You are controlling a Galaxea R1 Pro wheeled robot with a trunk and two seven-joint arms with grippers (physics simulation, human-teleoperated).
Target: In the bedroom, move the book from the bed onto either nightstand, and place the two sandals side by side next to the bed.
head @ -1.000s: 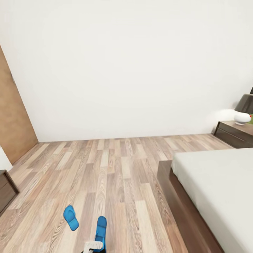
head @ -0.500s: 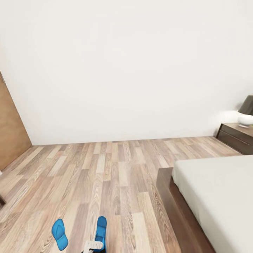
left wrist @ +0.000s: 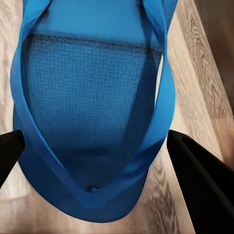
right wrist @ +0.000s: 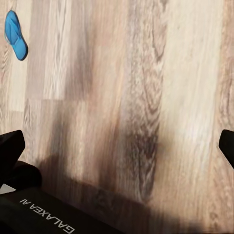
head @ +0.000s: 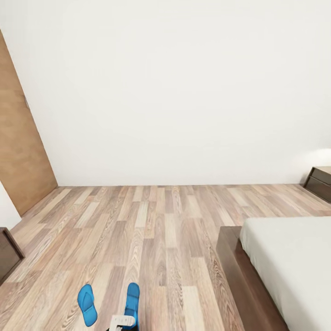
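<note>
Left gripper [left wrist: 97, 146]: your two dark fingers sit on either side of a blue sandal [left wrist: 92, 112], which reads as held between them; in the head view that carried sandal [head: 132, 304] hangs just ahead of the robot, over the floor.
Right gripper [right wrist: 117, 146]: fingertips stand wide apart, nothing between them, bare floor planks [right wrist: 146, 87] beneath.
Second sandal [head: 87, 311]: it lies flat on the floor just beside the carried one, well apart from the bed.
Step in hand: by my reading, you are bringing the first sandal toward the bed.
Bed [head: 285, 266]: its dark frame corner and pale mattress sit ahead on the right.
Next move: steer toward the bedside floor, lower the sandal flat there, and leave room beside it for its pair.
Nightstand [head: 320, 182]: far right, against the wall.
Book: still to be moved.
</note>
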